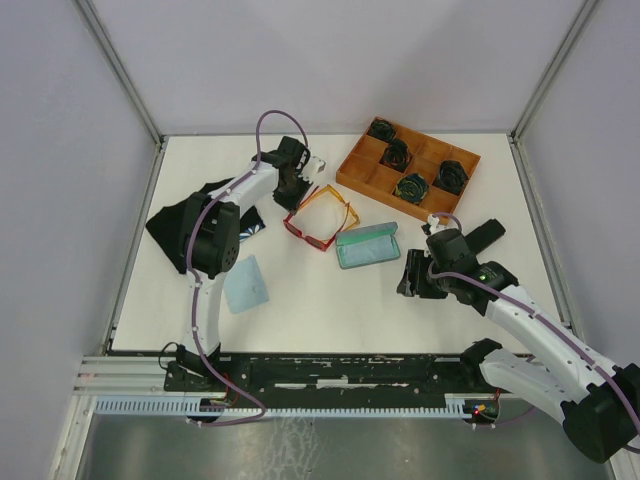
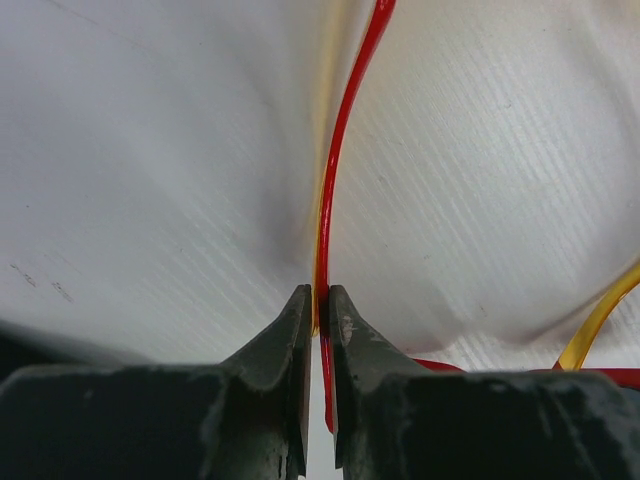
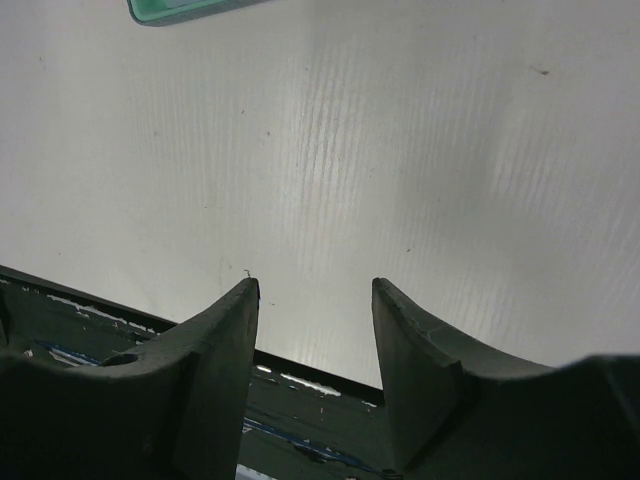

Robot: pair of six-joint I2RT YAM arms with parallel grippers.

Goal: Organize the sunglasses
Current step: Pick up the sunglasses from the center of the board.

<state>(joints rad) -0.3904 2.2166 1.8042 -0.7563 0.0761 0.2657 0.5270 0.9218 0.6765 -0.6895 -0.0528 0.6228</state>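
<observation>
Cloth [image 1: 245,285]: light blue, flat on the tabletop [image 1: 330,300] at the lower left of the top view, apart from everything else.
Left hand [image 2: 320,298]: upper left of centre, nearly shut, pinching the thin temple of the red pair. A yellowish strip runs alongside at the tips, so I cannot tell whether the orange temple is caught too.
Red pair [image 1: 308,237]: centre of the tabletop, unfolded, its frame overlapping the orange pair.
Orange pair [image 1: 338,200]: just above and right of the red one, lying across it.
Risk, grip: the hold is on a slim, slick temple right at the fingertips. A lift or pull could let it slide out or strain the hinge.
Risk, overlap: pulling one pair would likely drag the other along, perhaps into the case.
Case [image 1: 368,245]: teal, seemingly open, just right of both pairs.
Tray [image 1: 350,178]: wooden, upper right, with dark items in several compartments. Glasses dragged in a wide swing could knock its near corner.
Right hand [image 3: 315,285]: lower right, about half open, holding nothing, over bare tabletop, well apart from the glasses.
</observation>
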